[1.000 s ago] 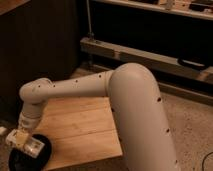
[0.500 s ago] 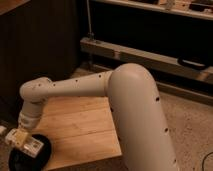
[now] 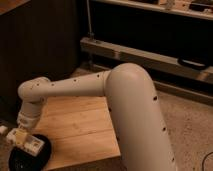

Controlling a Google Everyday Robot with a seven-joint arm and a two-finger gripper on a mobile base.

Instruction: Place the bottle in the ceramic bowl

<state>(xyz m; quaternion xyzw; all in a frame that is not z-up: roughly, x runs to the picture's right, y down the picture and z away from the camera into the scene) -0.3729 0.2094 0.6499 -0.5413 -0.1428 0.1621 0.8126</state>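
Gripper: the gripper is seen low at the left edge of the camera view, at the end of a white arm that reaches down from a large rounded shoulder.
Fingers: whether they are clenched or released cannot be told; pale finger parts are seen pressed against the bottle's left end.
Bottle: the bottle, small and white, is shown lying tilted over the upper rim of the ceramic bowl, touching the gripper.
Ceramic bowl: the ceramic bowl, black and glossy, is set at the front left corner of the wooden table, partly cut off by the picture's lower edge.
Change: compared with half a second ago, the gripper and bottle are found in about the same place, over the bowl.
Surroundings: a dark cabinet and a metal shelf rail are seen behind.
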